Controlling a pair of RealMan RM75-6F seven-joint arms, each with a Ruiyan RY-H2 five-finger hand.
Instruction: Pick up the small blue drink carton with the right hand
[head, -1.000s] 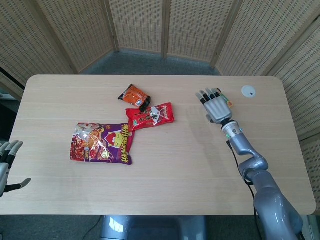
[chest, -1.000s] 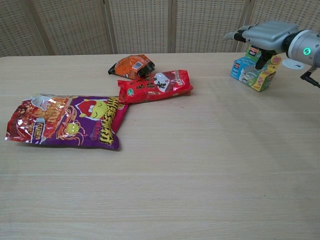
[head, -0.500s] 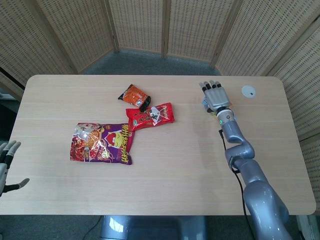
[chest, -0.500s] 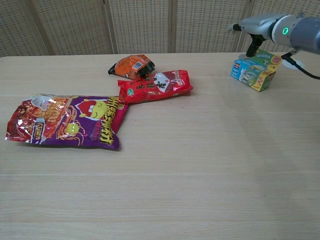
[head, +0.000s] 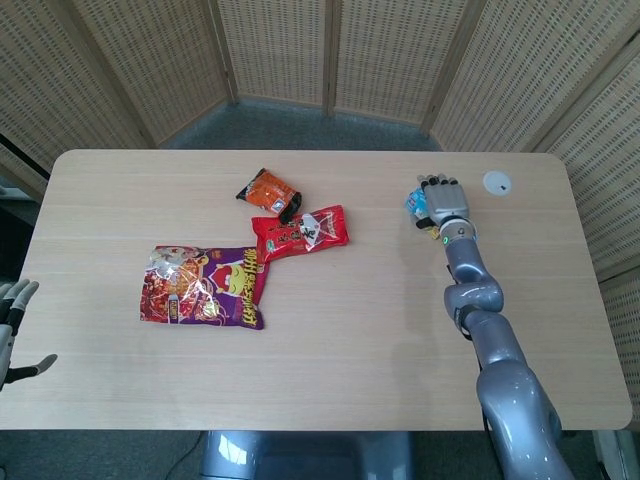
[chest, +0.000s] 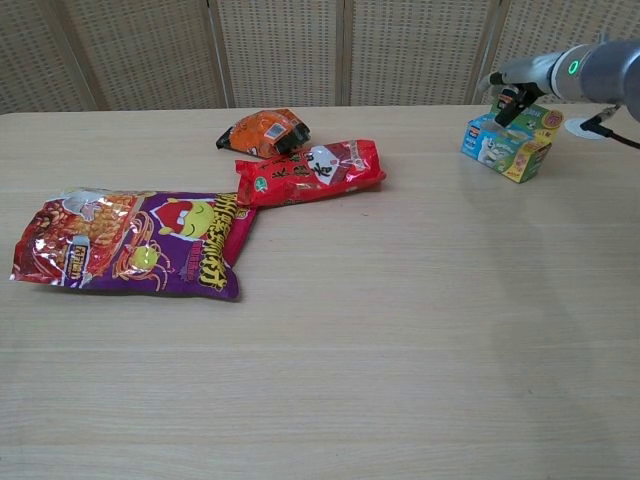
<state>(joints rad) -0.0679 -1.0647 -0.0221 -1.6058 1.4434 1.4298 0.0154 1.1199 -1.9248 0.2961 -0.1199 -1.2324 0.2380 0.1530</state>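
The small blue drink carton (chest: 505, 144) stands on the table at the far right; in the head view only its blue edge (head: 413, 203) peeks out from under my right hand (head: 443, 202). That hand hovers over the carton's top and far side, its fingers (chest: 507, 99) bent down to the upper edge. No closed grip shows, and the carton rests on the table. My left hand (head: 12, 335) stays off the table's near-left corner with fingers spread, holding nothing.
A white round disc (head: 497, 182) lies just right of the carton. An orange packet (head: 268, 190), a red packet (head: 300, 232) and a large purple snack bag (head: 205, 285) lie in the left-centre of the wooden table (head: 350, 340).
My right hand has shifted right and tipped down onto the carton, fingers now bent over it. The carton and the snack bags have not moved.
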